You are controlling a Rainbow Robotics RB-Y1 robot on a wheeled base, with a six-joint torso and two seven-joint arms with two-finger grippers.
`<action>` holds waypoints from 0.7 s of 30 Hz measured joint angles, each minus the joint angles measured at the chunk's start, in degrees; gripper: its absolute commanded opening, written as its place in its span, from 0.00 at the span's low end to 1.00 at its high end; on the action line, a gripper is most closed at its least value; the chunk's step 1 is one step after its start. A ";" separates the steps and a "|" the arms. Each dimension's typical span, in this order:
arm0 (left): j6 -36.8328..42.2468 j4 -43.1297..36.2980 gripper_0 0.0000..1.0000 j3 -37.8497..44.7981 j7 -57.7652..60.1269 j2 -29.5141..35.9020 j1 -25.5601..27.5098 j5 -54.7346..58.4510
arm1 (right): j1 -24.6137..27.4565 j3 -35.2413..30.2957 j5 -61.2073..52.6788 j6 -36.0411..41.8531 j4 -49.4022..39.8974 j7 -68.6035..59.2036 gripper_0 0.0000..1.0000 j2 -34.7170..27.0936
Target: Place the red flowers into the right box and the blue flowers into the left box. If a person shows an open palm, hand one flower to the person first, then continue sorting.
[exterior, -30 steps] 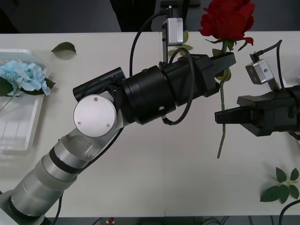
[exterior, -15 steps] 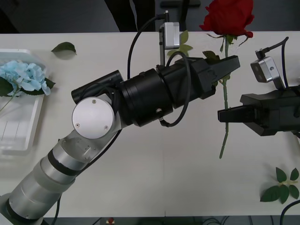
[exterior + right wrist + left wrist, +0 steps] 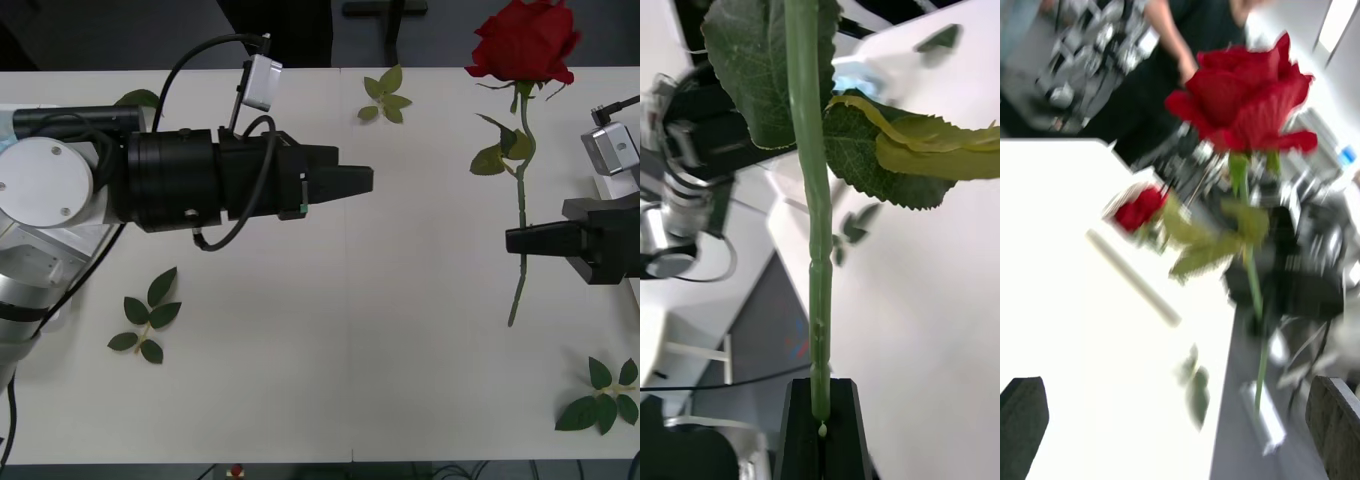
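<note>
Right gripper (image 3: 510, 240) clamps red rose (image 3: 525, 42) stem upright over counter (image 3: 400, 330) — left gripper (image 3: 368, 180), fingers apart, well left of rose.

Lab: white worktable (image 3: 420, 330), equipment clutter (image 3: 1082, 45) behind

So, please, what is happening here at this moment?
The robot is sorting artificial flowers. Its right gripper is shut on the stem of a red rose and holds it upright above the white table, on the robot's right side. The left gripper is open and empty, and it points across the table toward the rose. Loose leaf sprigs lie on the table.
</note>
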 measured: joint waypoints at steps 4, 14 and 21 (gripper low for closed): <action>8.91 0.00 1.00 3.71 0.00 4.38 -1.17 -0.20 | 0.00 -2.64 5.20 0.06 -0.02 -0.01 0.00 -4.61; 17.63 0.00 1.00 9.59 -12.13 5.30 -4.99 -2.53 | 0.00 -7.54 18.02 1.33 0.32 -1.77 0.00 -11.93; 17.82 0.29 1.00 9.59 -14.95 5.32 -5.00 0.83 | 0.00 -7.94 18.30 -4.35 2.91 -1.77 0.00 -13.51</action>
